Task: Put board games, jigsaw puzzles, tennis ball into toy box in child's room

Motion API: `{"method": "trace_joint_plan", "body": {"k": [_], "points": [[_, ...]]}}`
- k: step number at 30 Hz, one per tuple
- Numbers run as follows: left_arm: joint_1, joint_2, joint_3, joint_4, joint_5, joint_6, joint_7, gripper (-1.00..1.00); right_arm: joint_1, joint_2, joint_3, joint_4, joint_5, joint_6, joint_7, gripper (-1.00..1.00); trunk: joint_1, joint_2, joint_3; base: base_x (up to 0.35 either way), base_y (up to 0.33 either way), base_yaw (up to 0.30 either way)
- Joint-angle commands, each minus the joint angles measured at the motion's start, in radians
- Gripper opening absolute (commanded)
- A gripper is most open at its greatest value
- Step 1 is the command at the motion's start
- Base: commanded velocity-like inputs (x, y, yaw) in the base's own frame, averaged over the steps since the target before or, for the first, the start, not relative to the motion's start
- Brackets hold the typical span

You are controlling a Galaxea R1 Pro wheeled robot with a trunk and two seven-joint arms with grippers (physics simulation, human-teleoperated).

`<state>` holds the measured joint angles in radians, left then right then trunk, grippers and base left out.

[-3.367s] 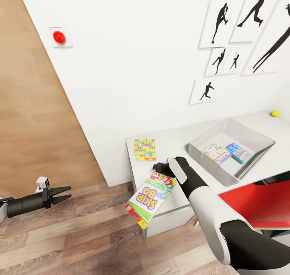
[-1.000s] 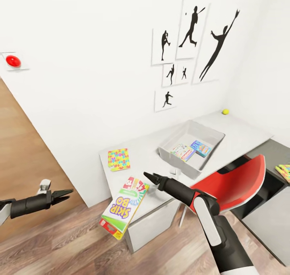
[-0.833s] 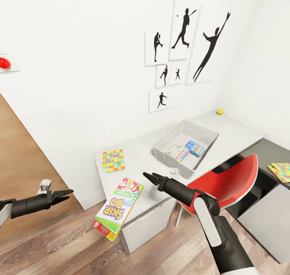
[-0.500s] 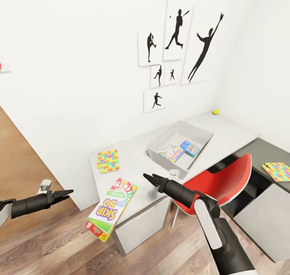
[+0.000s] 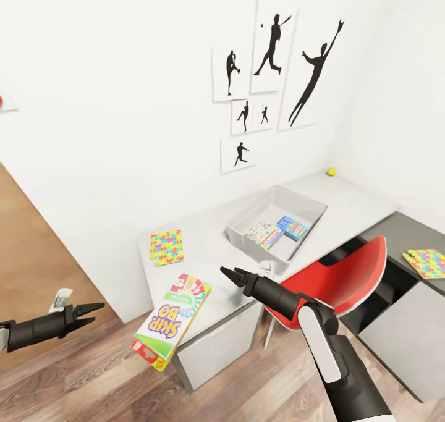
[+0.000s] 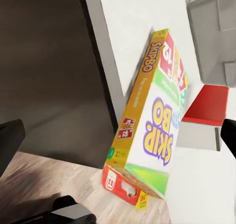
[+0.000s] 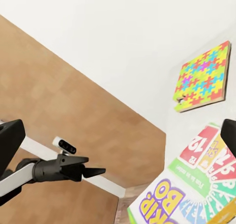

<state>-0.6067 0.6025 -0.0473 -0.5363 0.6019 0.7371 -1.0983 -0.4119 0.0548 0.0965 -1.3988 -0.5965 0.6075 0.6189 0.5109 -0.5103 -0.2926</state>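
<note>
Two board games (image 5: 275, 232) flat on the floor of the toy box (image 5: 247, 221), side by side: green-edged one toward the bench's near edge, blue one (image 5: 291, 227) beside it. Toy box mid-bench (image 5: 358, 206), nothing else inside. Third game, Skip-Bo box (image 5: 172, 319), tilted over the near left corner of the bench, lower end hanging past the edge above the wood floor (image 5: 111, 379). Jigsaw puzzle (image 5: 166, 247) flat near the left end. Second jigsaw puzzle (image 5: 426, 262) on the dark cabinet top at far right. Tennis ball (image 5: 331, 172) at the far edge by the wall. Right hand (image 5: 227, 275) wide open, empty, just beside Skip-Bo box. Left hand (image 5: 86, 311) wide open, empty, well apart from the bench. Red chair (image 5: 346, 283) tucked under the bench.
</note>
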Motion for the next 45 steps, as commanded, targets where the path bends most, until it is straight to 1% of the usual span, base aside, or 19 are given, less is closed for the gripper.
{"method": "trace_joint_plan", "body": {"k": [1, 7, 14, 18, 23, 24, 25, 30, 32, 40, 43, 44, 45], "points": [[-0.001, 0.001, -0.005, 0.005, 0.008, 0.007, -0.001, 1.0, -0.001, 0.0, -0.001, 0.0, -0.006, 0.008, -0.001, 1.0, 0.0, -0.002, -0.002, 0.0, 0.167, 0.0], [-0.002, 0.0, -0.005, 0.019, 0.009, 0.001, -0.009, 1.0, -0.001, 0.0, -0.001, 0.0, -0.006, 0.009, -0.001, 1.0, 0.0, -0.002, -0.002, 0.0, 0.125, 0.0], [-0.002, -0.004, -0.006, 0.021, 0.012, -0.004, -0.013, 1.0, -0.001, 0.0, -0.001, -0.004, -0.007, 0.009, 0.002, 1.0, 0.0, -0.002, -0.002, 0.0, 0.02, 0.0], [-0.002, -0.005, -0.008, 0.023, 0.012, -0.004, -0.014, 1.0, -0.001, -0.002, -0.002, -0.005, -0.007, 0.01, 0.015, 1.0, 0.0, -0.002, -0.002, 0.0, 0.004, 0.0], [-0.002, -0.007, -0.01, 0.027, 0.013, -0.004, -0.015, 1.0, -0.001, -0.027, -0.002, -0.013, -0.009, 0.01, 0.073, 1.0, 0.0, -0.002, -0.002, 0.0, 0.001, 0.0], [-0.002, -0.007, -0.011, 0.028, 0.013, -0.004, -0.015, 1.0, -0.001, -0.038, -0.001, -0.024, -0.009, 0.009, 0.099, 1.0, 0.0, -0.002, -0.002, 0.0, 0.0, 0.0], [-0.002, -0.007, -0.011, 0.028, 0.013, -0.004, -0.015, 1.0, -0.001, -0.042, -0.001, -0.029, -0.009, 0.009, 0.112, 1.0, 0.0, -0.002, -0.002, 0.0, 0.0, 0.0], [-0.002, -0.008, -0.012, 0.028, 0.013, -0.003, -0.015, 1.0, 0.0, -0.056, -0.002, -0.049, -0.014, 0.009, 0.165, 1.0, 0.0, -0.002, -0.002, 0.0, 0.0, 0.0], [-0.002, -0.008, -0.012, 0.028, 0.013, -0.003, -0.015, 1.0, 0.0, -0.058, -0.003, -0.054, -0.016, 0.009, 0.173, 1.0, 0.0, -0.002, -0.002, 0.0, 0.0, 0.0], [-0.002, -0.009, -0.011, 0.029, 0.015, -0.001, -0.022, 1.0, 0.001, -0.061, -0.002, -0.079, -0.022, 0.012, 0.194, 1.0, 0.031, -0.058, -0.027, 0.0, 0.0, 0.0], [-0.002, -0.009, -0.012, 0.029, 0.014, -0.001, -0.043, 1.0, 0.001, -0.066, -0.003, -0.083, -0.023, 0.015, 0.237, 1.0, 0.043, -0.079, -0.036, 0.0, 0.0, 0.0], [-0.002, -0.01, -0.013, 0.029, 0.013, 0.0, -0.056, 1.0, 0.001, -0.072, -0.004, -0.084, -0.023, 0.015, 0.276, 1.0, 0.046, -0.086, -0.039, 0.0, 0.0, 0.0], [-0.002, -0.011, -0.013, 0.031, 0.012, 0.0, -0.064, 1.0, 0.001, -0.077, -0.004, -0.084, -0.023, 0.015, 0.3, 1.0, 0.05, -0.093, -0.042, 0.0, 0.0, 0.0]]}}
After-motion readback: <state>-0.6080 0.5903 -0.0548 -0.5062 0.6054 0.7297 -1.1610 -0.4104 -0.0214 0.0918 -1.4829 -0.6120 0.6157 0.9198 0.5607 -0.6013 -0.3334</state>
